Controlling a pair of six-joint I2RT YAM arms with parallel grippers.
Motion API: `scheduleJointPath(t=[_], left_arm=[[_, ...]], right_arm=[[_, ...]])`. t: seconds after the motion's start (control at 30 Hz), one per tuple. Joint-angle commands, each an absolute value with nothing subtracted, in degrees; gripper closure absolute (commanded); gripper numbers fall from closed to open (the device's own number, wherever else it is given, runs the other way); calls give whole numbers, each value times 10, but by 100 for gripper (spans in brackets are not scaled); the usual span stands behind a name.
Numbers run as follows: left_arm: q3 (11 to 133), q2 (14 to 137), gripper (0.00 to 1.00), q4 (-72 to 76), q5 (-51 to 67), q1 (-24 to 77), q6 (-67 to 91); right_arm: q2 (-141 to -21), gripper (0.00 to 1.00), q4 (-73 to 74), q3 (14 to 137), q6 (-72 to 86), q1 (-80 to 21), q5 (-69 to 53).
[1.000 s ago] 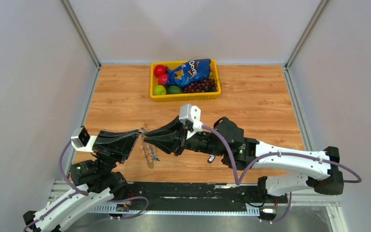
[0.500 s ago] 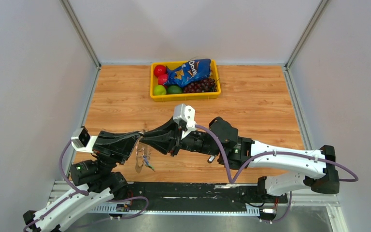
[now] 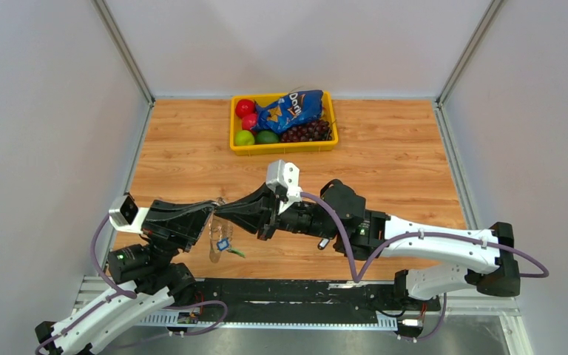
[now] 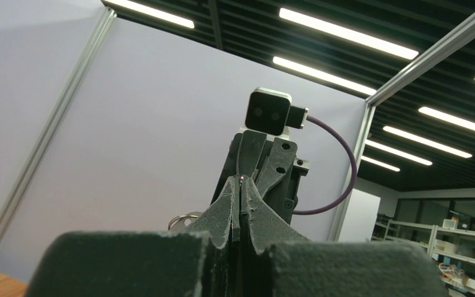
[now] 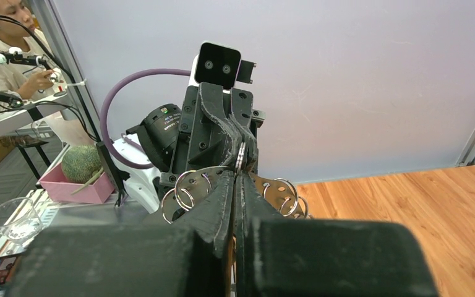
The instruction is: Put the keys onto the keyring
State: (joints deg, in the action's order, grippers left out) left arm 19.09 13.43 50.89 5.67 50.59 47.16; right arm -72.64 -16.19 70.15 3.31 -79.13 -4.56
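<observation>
In the top view my left gripper [image 3: 208, 212] and right gripper [image 3: 227, 210] meet tip to tip above the table's front. Between them hangs the keyring [image 3: 218, 235], a silvery band with a small blue piece [image 3: 223, 244]. The right wrist view shows the keyring [image 5: 193, 180] as a holed band spreading to both sides of my shut right gripper [image 5: 239, 171], with small split rings [image 5: 282, 193] hooked in it. My left gripper [image 4: 241, 180] is shut too, with a metal glint at its tip and a ring [image 4: 182, 219] beside it. The keys are too small to tell apart in the dangling bundle.
A yellow tray [image 3: 284, 147] at the back of the wooden table holds a blue chip bag [image 3: 290, 109], red and green fruit [image 3: 245, 108] and dark grapes [image 3: 309, 132]. White walls stand on both sides. A black rail [image 3: 281, 292] runs along the near edge.
My right gripper has moved left onto the left gripper's tip and shut. The hanging keyring has swung and turned; its blue piece now shows. The left arm has hardly moved.
</observation>
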Motion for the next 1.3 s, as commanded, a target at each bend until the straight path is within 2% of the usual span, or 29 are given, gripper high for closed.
scheduleJointPath(t=[0.0,0.13,0.2,0.4,0.6,0.73,0.97,1.27], left_arm=[[192,147,100,532,82,508,478],[200,142,99,492,88,508,476],[225,133,91,397,93,507,466],[296,115,62,257,155,508,442],[358,116,48,134,208,507,382],[397,129,44,67,239,507,338],[439,172,42,-16,308,507,298],[468,194,42,-67,373,508,272]], right_arm=[[-712,100,-184,719,15,-802,-41],[-708,100,-142,734,3,-805,-42],[-700,100,-108,741,-6,-805,-40],[-649,100,-15,731,-24,-805,-36],[-636,100,115,768,-32,-804,-63],[-653,100,214,830,-39,-804,-110],[-719,100,415,959,-63,-803,-188],[-787,100,518,1043,-64,-799,-213]])
